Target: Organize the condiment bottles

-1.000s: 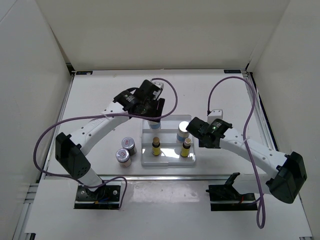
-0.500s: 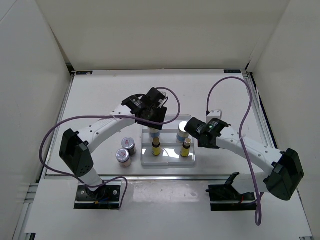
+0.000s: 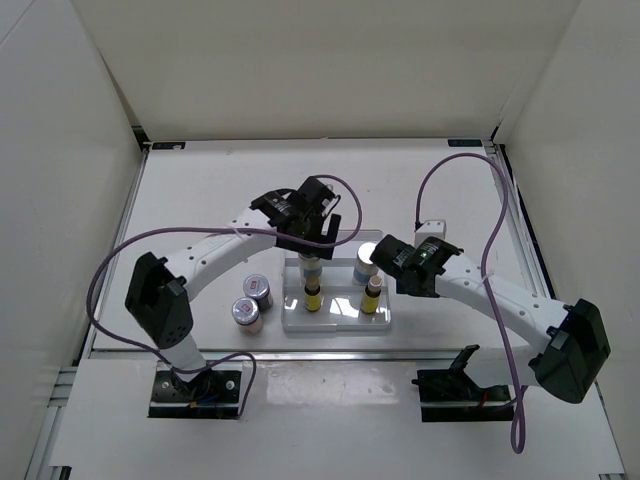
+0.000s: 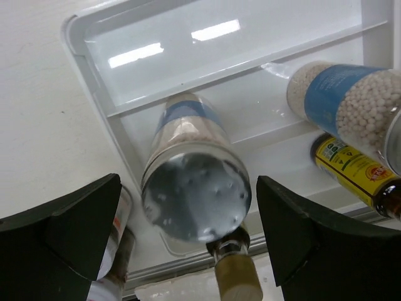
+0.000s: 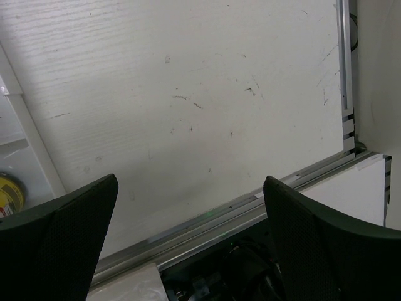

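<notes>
Just now the left gripper (image 4: 188, 235) has let go: half a second ago it was clamped on a shaker jar (image 4: 195, 200), and now its jaws stand spread wide to either side of the silver lid, clear of it and holding nothing. The jar stands upright in the tray (image 4: 125, 94), at the left end of the step behind the two yellow bottles (image 3: 313, 294), with a second jar (image 4: 351, 103) further right. That seems to finish this placement, making four bottles in the tray. Two more jars (image 3: 258, 291) wait on the table (image 5: 188, 94) just left of the tray, so the task looks about two-thirds done. The right gripper (image 5: 191, 241) hangs over bare table right of the tray, its jaws also fully apart, touching nothing.
</notes>
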`<state>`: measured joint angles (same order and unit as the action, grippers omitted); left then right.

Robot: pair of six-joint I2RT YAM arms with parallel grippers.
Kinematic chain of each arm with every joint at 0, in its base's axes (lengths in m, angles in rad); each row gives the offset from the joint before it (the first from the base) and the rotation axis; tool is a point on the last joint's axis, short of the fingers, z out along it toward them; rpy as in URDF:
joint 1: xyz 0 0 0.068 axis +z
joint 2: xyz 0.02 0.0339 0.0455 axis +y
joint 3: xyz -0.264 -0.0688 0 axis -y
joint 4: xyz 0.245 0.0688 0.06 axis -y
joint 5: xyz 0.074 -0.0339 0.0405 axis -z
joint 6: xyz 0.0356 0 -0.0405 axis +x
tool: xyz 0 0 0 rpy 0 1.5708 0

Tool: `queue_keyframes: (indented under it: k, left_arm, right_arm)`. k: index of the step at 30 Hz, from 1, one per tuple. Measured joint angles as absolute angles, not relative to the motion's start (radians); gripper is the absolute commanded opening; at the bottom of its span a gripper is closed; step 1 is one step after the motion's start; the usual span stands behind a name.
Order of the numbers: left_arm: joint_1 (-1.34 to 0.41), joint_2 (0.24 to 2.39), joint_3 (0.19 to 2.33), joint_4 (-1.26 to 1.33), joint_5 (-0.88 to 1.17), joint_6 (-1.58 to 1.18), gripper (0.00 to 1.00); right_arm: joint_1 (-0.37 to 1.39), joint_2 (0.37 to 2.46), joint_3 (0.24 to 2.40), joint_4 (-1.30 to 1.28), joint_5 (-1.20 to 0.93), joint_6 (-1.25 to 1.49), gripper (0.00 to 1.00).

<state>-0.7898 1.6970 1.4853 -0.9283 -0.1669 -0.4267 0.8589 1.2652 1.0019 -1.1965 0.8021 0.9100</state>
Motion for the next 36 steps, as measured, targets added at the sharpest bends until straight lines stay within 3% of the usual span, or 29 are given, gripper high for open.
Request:
queue_keyframes:
  k: [6,15,22,36]
  left_arm:
    - [-0.743,1.516,1.486,-0.953,-0.214,-0.424,1.0]
    - [-0.467,1.112,1.327,-0.94,-0.139,-0.339,1.0]
    - [-0.379,1.218,1.077,-0.979,0.006,-0.35,1.0]
    - [-0.36,1.373,1.069,-0.962,0.159,-0.38,1.0]
  right_arm:
    - [0.859,1.258,1.0,-1.196,0.804,0.91,1.0]
    - [0.859,1.258,1.0,-1.197,0.805,0.91,1.0]
    - [0.859,1.258,1.0,-1.196,0.805,0.91,1.0]
    - [0.859,1.258,1.0,-1.196,0.805,0.91,1.0]
